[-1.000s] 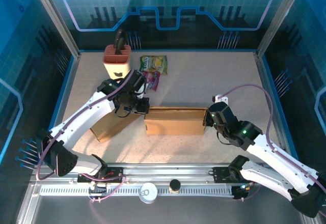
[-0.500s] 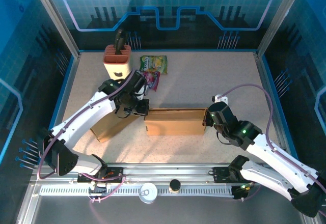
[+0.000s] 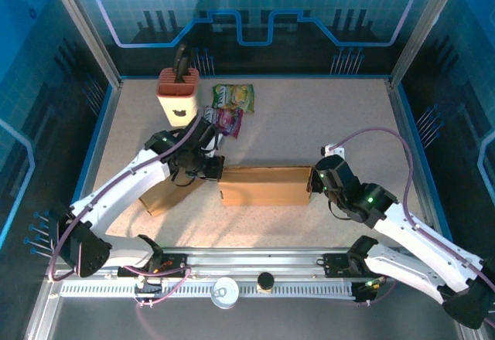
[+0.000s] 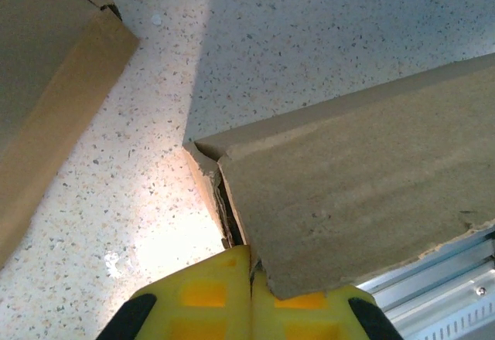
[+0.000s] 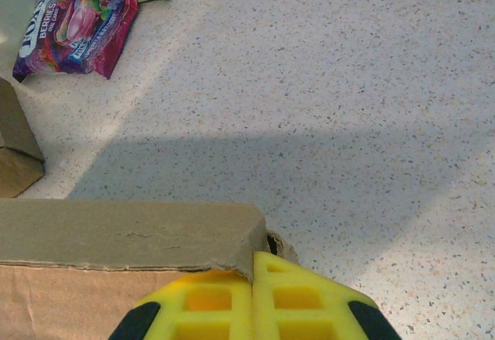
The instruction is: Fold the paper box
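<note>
Squarely between both tools (image 3: 217,172) (image 3: 315,181): paper box (image 3: 267,186)

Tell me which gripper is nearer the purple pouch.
Left. The left gripper pinches the paper box at the end near the purple pouch; the right gripper, the opposite end.

From here I see a beige speckled tabletop (image 3: 325,116), brightest at the lower left of my left wrist view. Blue circuit-patterned panels (image 3: 309,0) wall it in between aluminium posts (image 3: 83,27). A slotted rail (image 3: 294,287) crosses the bottom.
</note>
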You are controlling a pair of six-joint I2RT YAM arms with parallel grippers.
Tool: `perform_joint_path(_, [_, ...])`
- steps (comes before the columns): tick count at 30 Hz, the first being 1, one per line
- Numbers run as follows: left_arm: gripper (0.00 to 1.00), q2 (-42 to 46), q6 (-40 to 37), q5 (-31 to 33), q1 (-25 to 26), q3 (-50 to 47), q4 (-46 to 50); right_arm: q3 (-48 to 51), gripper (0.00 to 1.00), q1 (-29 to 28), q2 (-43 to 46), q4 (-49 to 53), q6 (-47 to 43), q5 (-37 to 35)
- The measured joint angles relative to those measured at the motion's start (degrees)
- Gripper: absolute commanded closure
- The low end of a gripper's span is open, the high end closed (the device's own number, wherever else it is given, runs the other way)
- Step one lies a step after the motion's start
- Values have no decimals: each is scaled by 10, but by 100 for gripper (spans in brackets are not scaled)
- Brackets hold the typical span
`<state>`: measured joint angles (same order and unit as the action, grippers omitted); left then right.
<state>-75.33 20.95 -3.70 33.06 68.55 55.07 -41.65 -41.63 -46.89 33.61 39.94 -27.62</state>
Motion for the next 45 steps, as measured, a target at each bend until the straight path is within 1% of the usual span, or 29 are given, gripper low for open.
perform_joint_path(1, [96,3,1,2,1,-6,-6,0,96,0,0,2,2,2])
perform_joint_path(2, [97,8,2,5,3,-12,-14,0,88,0,0,4,5,4])
perform_joint_path(6, [98,24,6,20,12,-30,-28,0,49,0,7,42,42,26])
perform_joint_path(8, [97,31,13,28,17,-35,-31,2,32,0,29,59,76,44])
perform_joint_path(9, [98,34,15,30,20,-38,-32,6,27,-1,49,63,97,56])
perform_joint_path(11, [98,38,18,37,25,-43,-36,19,20,-1,97,64,146,78])
perform_joint_path(13, [98,39,23,43,30,-47,-41,37,17,-1,145,58,200,101])
perform_joint_path(15, [98,40,28,50,34,-47,-44,53,15,-1,187,48,260,121])
perform_joint_path(18, [98,40,32,59,39,-48,-44,68,12,-1,216,30,343,138])
perform_joint_path(22, [98,42,32,65,43,-51,-46,83,11,0,227,-13,445,148])
perform_joint_path(27, [97,46,32,65,44,-55,-49,133,11,7,220,-69,562,159])
perform_joint_path(29, [96,47,34,65,44,-56,-50,148,14,21,209,-85,590,168])
perform_joint_path(33, [94,48,34,67,46,-57,-51,158,21,68,181,-122,616,201])
perform_joint_path(35, [92,48,34,68,46,-57,-51,160,27,86,171,-139,620,217])
perform_joint_path(36, [89,48,34,69,46,-57,-52,165,30,93,169,-152,623,225])
perform_joint_path(40, [71,48,42,69,47,-61,-48,187,40,103,169,-177,628,246])
perform_joint_path(41, [64,48,44,70,47,-62,-45,192,43,104,171,-180,628,248])
perform_joint_path(43, [58,51,48,69,47,-63,-41,198,46,106,180,-183,628,249])
perform_joint_path(45, [48,64,55,65,47,-67,-37,204,48,107,192,-182,628,249])
